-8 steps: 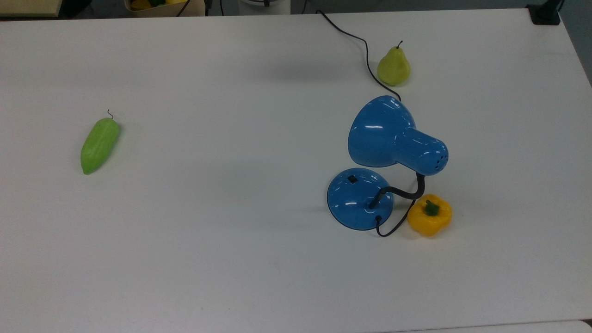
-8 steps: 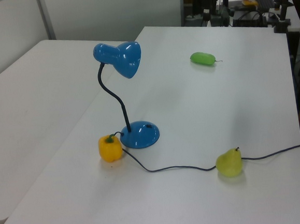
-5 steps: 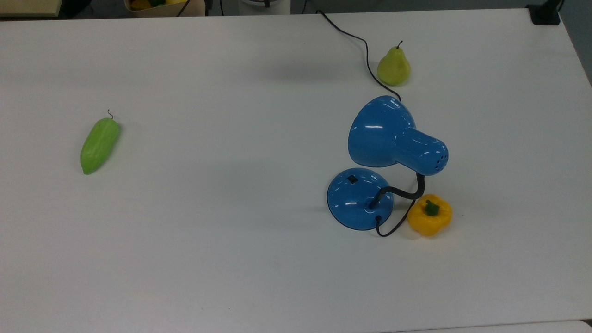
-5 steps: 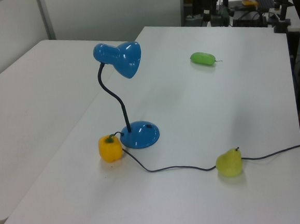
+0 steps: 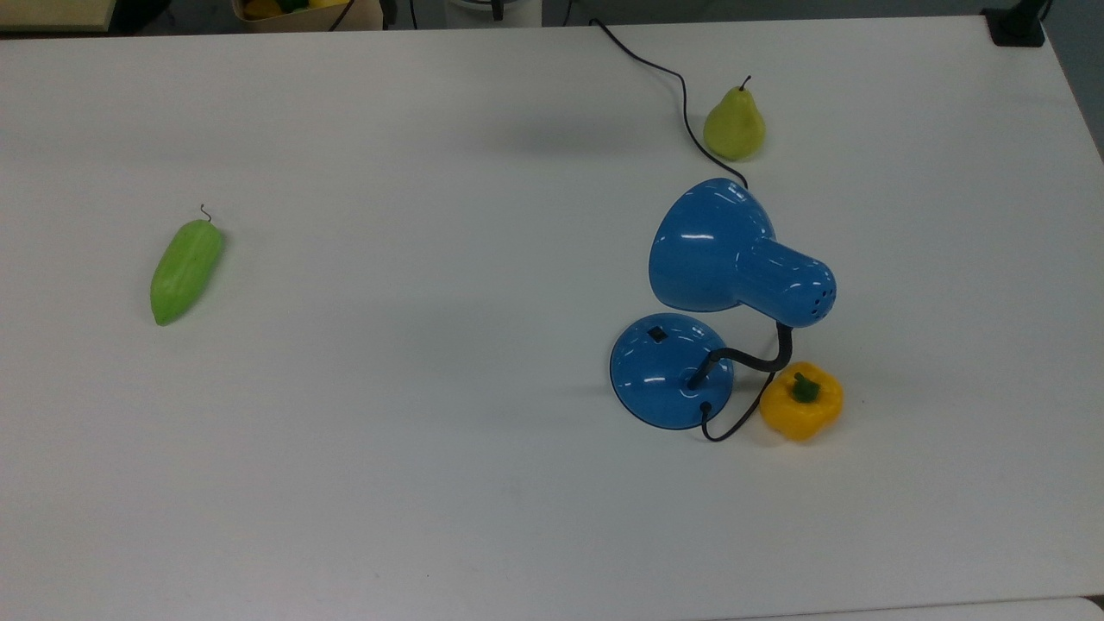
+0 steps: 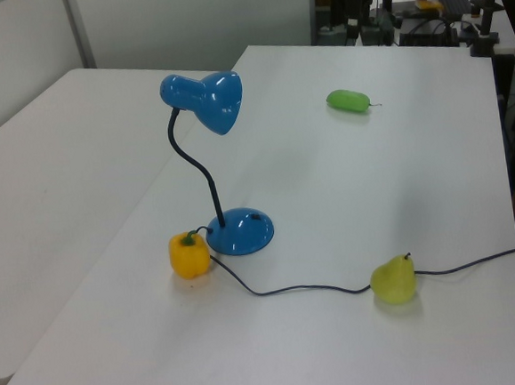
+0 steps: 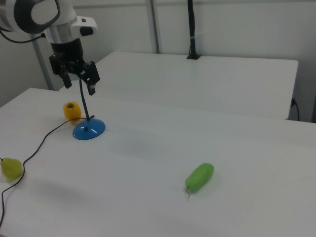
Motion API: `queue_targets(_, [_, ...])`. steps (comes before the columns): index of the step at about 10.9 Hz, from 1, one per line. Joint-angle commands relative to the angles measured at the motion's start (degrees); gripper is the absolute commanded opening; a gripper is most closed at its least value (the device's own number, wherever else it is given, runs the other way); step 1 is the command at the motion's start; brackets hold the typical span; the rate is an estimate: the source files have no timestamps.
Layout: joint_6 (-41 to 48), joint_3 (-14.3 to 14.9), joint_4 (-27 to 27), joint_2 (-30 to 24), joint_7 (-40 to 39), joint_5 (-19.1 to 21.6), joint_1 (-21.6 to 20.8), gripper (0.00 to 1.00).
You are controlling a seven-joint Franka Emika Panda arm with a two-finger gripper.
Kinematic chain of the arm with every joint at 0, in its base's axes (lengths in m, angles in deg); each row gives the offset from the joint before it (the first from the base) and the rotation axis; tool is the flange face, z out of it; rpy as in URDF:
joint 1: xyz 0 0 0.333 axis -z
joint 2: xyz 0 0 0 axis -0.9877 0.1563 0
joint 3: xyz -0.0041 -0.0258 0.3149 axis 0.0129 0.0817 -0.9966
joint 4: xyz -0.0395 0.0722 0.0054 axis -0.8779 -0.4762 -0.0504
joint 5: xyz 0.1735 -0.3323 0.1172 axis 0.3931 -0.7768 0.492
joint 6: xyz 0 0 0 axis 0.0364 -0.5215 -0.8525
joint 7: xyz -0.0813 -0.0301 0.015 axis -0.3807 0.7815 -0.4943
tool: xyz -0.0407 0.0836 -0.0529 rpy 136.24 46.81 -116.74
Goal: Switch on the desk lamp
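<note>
Desk lamp (image 5: 720, 302) stands unlit; we hover our gripper (image 7: 79, 81), jaws spread wide, high up and well away from it, and must descend to its base switch (image 5: 657, 335).

My white desk (image 5: 431, 483) carries the desk lamp (image 5: 671, 371), a yellow pepper (image 5: 801, 402), a pear (image 5: 734, 125) and a green gourd (image 5: 185, 272).

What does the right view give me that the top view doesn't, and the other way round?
Right view: the gripper, fingers open, high up and well away from the desk lamp. Top view: the blue cone shade and the black switch on the base. Both: base, yellow pepper, pear and green vegetable on the white table.
</note>
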Motion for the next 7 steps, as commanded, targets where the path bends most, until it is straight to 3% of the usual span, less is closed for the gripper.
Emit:
queue_targets(1, [-1.95, 0.77, 1.63, -0.34, -1.32, 1.04, -1.42, 0.66])
queue_targets(2, [-1.95, 0.77, 1.63, -0.43, -1.32, 1.13, -1.6, 0.55])
queue_targets(3, [-1.95, 0.77, 1.63, -0.6, -0.79, 1.22, -1.6, 0.31])
queue_targets(5, [-1.87, 0.77, 1.63, -0.6, -0.79, 1.22, -1.6, 0.06])
queue_targets(7, [-1.78, 0.77, 1.81, -0.43, -1.31, 1.31, -1.6, 0.01])
